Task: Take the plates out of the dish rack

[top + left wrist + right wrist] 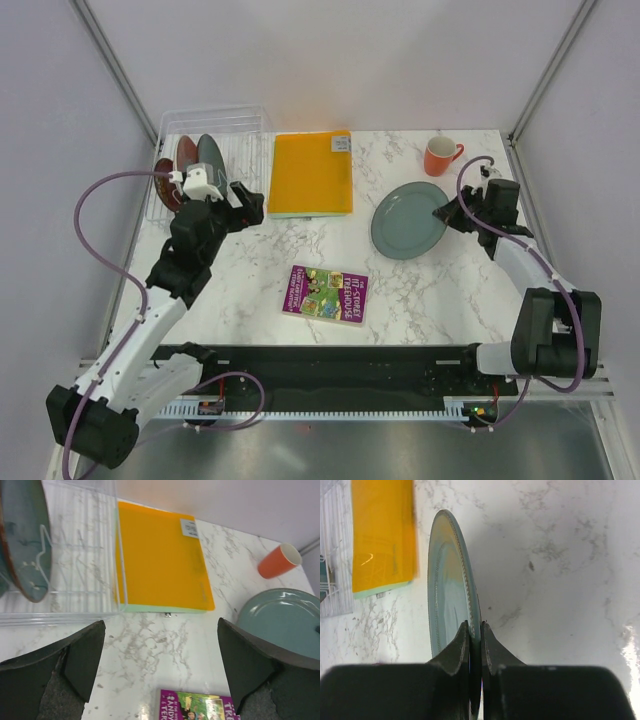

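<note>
The clear dish rack (240,125) stands at the back left with three plates upright in it: a dark teal one (211,156), a red one (187,152) and a smaller dark red one (165,185). The rack (75,580) and a teal-blotched plate with a red rim (22,540) show in the left wrist view. My left gripper (250,203) (160,665) is open and empty, over the table just in front of the rack. My right gripper (447,213) (475,630) is shut on the right rim of the grey-green plate (408,220) (447,580), which is held tilted at the table's right; whether it touches the table I cannot tell.
An orange folder (312,172) (160,560) lies beside the rack. An orange mug (440,156) (279,561) stands at the back right, behind the grey-green plate (282,625). A purple book (325,294) (197,707) lies at mid table. Frame posts and walls close in the table.
</note>
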`<state>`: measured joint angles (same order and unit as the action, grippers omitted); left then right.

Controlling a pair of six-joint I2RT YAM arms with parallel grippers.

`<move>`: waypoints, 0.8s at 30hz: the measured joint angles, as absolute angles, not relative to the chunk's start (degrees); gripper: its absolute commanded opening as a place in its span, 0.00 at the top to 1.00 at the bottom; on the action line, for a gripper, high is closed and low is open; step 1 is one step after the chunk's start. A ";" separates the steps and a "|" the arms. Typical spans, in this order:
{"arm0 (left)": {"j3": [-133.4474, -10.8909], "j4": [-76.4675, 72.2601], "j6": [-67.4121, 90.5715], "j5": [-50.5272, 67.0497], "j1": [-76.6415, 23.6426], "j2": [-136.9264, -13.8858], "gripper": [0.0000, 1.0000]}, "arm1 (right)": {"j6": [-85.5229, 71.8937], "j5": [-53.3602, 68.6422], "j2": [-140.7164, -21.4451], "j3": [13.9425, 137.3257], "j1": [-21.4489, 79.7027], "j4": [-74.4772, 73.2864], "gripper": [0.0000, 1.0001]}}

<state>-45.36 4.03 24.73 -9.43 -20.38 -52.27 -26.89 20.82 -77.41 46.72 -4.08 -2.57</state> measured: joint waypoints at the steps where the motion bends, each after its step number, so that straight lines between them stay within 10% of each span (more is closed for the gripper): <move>1: -45.30 4.49 23.86 -10.81 -20.38 -51.51 0.00 | -26.94 21.17 -78.22 46.72 -5.34 -2.20 1.00; 14: -43.46 7.77 20.01 -18.31 -20.38 -47.83 0.00 | -31.09 28.88 -90.96 45.23 -11.09 7.25 1.00; 24: -43.46 9.19 19.51 -20.03 -20.36 -47.83 0.00 | -32.21 26.13 -95.79 44.23 -11.18 6.13 0.45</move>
<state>-43.46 9.19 19.51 -20.03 -20.36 -47.83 -32.21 26.13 -95.79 44.23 -11.18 6.13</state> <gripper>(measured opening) 0.995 0.412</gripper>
